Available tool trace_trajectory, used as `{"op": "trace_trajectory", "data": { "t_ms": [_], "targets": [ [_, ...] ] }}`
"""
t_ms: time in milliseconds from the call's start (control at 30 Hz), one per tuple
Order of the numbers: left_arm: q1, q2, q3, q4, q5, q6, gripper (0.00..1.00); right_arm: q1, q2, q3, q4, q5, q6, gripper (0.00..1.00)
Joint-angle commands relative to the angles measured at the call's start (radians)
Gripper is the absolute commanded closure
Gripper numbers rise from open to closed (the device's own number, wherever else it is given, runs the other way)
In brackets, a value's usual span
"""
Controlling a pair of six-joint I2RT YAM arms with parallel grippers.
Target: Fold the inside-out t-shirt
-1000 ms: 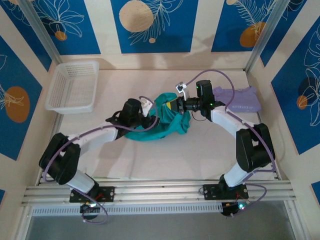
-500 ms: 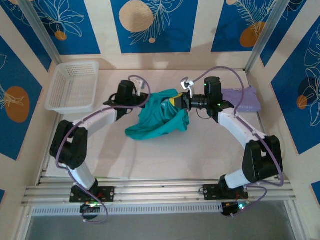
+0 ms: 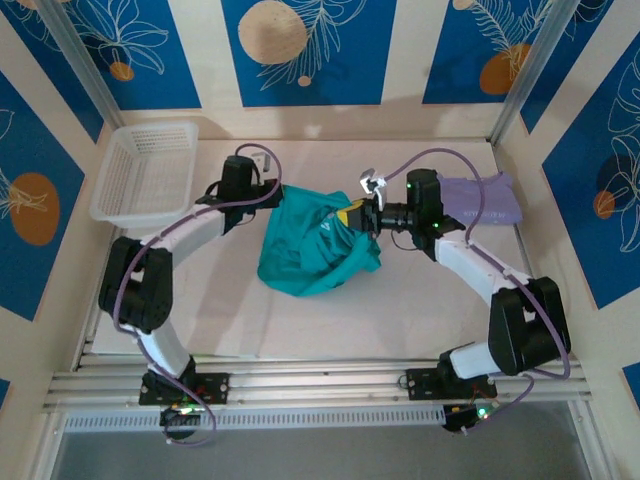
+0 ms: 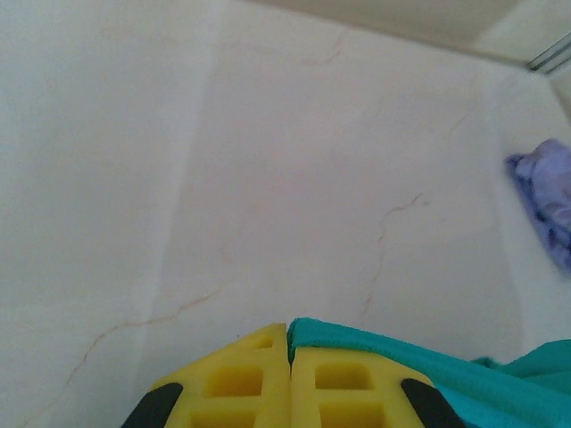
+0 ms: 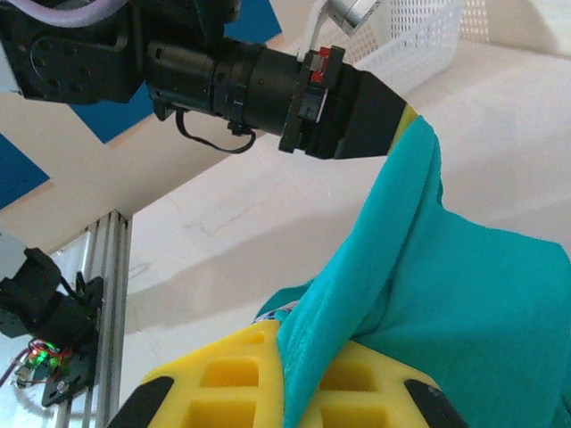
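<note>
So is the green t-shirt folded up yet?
Not folded: the green t-shirt sags bunched and crumpled, pinched by the left end effector and the right end effector.

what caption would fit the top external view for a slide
Left pincer and right pincer each shut on an edge of the teal t-shirt, which sags between them over the table

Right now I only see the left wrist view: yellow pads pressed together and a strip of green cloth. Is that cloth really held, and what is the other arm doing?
Observer: Yes. In the right wrist view the left tool pinches one edge of the green t-shirt, and the cloth stretches up to it.
Operator: And the other arm?
Observer: The right tool is shut on another edge, and the shirt sags bunched between the two.
Operator: Anything else around?
Observer: A white basket stands at the far left.
</note>
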Motion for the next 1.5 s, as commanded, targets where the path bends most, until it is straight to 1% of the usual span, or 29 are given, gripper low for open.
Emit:
{"op": "trace_trajectory", "data": {
  "t_ms": [0, 33, 67, 100, 200, 300, 367, 433, 533, 600, 767, 833, 933, 1067, 1133, 1167, 1200, 1233, 1300, 1333, 1400, 1467],
  "targets": [
    [0.065, 0.073, 0.0, -0.14, -0.083, 0.062, 0.77, 0.026, 0.032, 0.057, -0.082, 0.028, -0.078, 1.0],
    [0.063, 0.065, -0.011, -0.151, -0.086, 0.074, 0.65, 0.03, 0.046, 0.063, -0.091, 0.03, -0.083, 1.0],
    [0.06, 0.041, -0.035, -0.143, -0.093, 0.081, 0.56, 0.032, 0.058, 0.068, -0.093, 0.03, -0.084, 1.0],
    [0.058, 0.005, -0.072, -0.125, -0.102, 0.086, 0.49, 0.031, 0.069, 0.072, -0.095, 0.025, -0.082, 1.0],
    [0.039, -0.126, -0.193, -0.052, -0.091, 0.113, 0.39, 0.031, 0.086, 0.078, -0.092, 0.015, -0.081, 1.0],
    [-0.003, -0.256, -0.301, 0.03, -0.02, 0.186, 0.37, 0.033, 0.093, 0.09, -0.104, 0.006, -0.085, 1.0],
    [-0.04, -0.325, -0.366, 0.108, 0.087, 0.238, 0.37, 0.032, 0.094, 0.097, -0.113, 0.008, -0.091, 1.0],
    [-0.082, -0.356, -0.4, 0.168, 0.172, 0.282, 0.38, 0.032, 0.094, 0.103, -0.119, 0.01, -0.094, 1.0],
    [-0.155, -0.343, -0.401, 0.208, 0.242, 0.376, 0.4, 0.032, 0.095, 0.113, -0.128, 0.01, -0.096, 1.0],
    [-0.185, -0.307, -0.38, 0.217, 0.281, 0.43, 0.4, 0.033, 0.093, 0.118, -0.136, 0.006, -0.098, 1.0],
    [-0.207, -0.195, -0.309, 0.275, 0.351, 0.475, 0.41, 0.034, 0.081, 0.117, -0.14, 0.005, -0.103, 1.0],
    [-0.21, -0.147, -0.269, 0.283, 0.361, 0.483, 0.44, 0.034, 0.079, 0.115, -0.137, 0.005, -0.104, 1.0],
    [-0.21, -0.103, -0.234, 0.31, 0.371, 0.462, 0.56, 0.034, 0.081, 0.114, -0.137, 0.005, -0.104, 1.0],
    [-0.21, -0.076, -0.222, 0.372, 0.395, 0.43, 0.81, 0.033, 0.079, 0.109, -0.136, 0.01, -0.105, 1.0],
    [-0.211, -0.082, -0.222, 0.374, 0.384, 0.419, 0.91, 0.034, 0.077, 0.115, -0.143, 0.03, -0.098, 1.0],
    [-0.21, -0.094, -0.222, 0.37, 0.37, 0.409, 0.98, 0.033, 0.073, 0.124, -0.157, 0.069, -0.09, 1.0],
    [-0.207, -0.113, -0.224, 0.365, 0.35, 0.391, 1.0, 0.033, 0.071, 0.139, -0.185, 0.139, -0.076, 1.0],
    [-0.204, -0.14, -0.231, 0.36, 0.325, 0.369, 1.0, 0.035, 0.068, 0.162, -0.229, 0.257, -0.045, 1.0],
    [-0.202, -0.203, -0.244, 0.349, 0.279, 0.336, 1.0, 0.036, 0.072, 0.225, -0.354, 0.493, 0.017, 0.93],
    [-0.205, -0.236, -0.254, 0.347, 0.275, 0.326, 1.0, 0.04, 0.075, 0.251, -0.418, 0.601, 0.037, 0.89],
    [-0.205, -0.282, -0.265, 0.332, 0.272, 0.321, 1.0, 0.055, 0.069, 0.262, -0.481, 0.717, 0.034, 0.79],
    [-0.205, -0.304, -0.26, 0.291, 0.268, 0.337, 1.0, 0.074, 0.039, 0.232, -0.483, 0.785, 0.021, 0.72]
  ]
}}
